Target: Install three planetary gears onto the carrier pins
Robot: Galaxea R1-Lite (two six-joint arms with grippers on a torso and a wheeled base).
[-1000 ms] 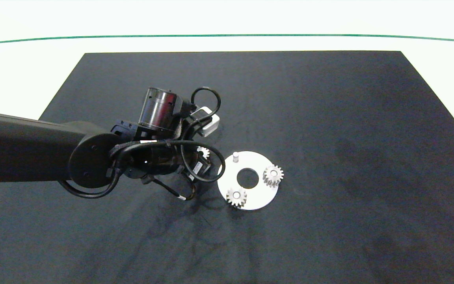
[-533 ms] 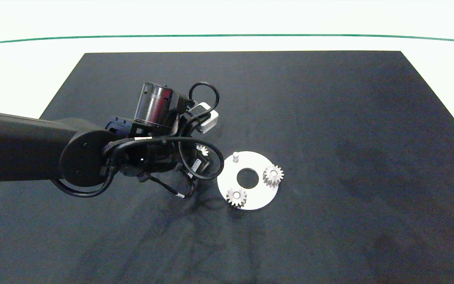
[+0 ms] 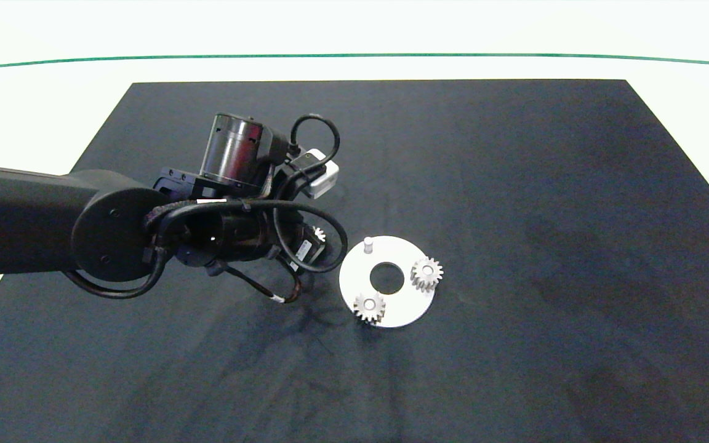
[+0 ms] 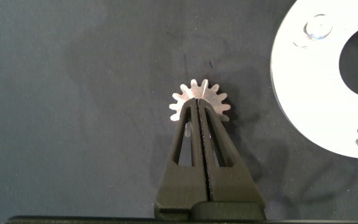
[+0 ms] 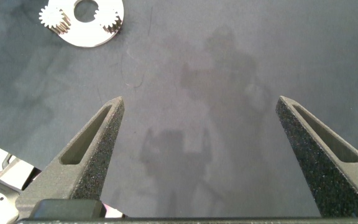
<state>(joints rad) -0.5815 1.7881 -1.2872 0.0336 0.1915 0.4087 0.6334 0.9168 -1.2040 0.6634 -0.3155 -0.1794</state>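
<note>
On the black mat (image 3: 514,184) covering the table, a white disc (image 3: 410,307) is carrying two gears (image 3: 369,306) on its pegs, with one far peg (image 3: 367,244) bare. Just beside its left rim, the left end effector (image 4: 200,115) is pinching a third gear (image 4: 199,102). The right end effector (image 5: 199,106) is hanging spread wide, well apart.

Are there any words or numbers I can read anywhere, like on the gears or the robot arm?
No text can be read in these pictures.
The small white sticker on the left arm near the left gripper: too small and blurred to read.
The third gear, the two seated gears and the white disc: no markings visible.
</note>
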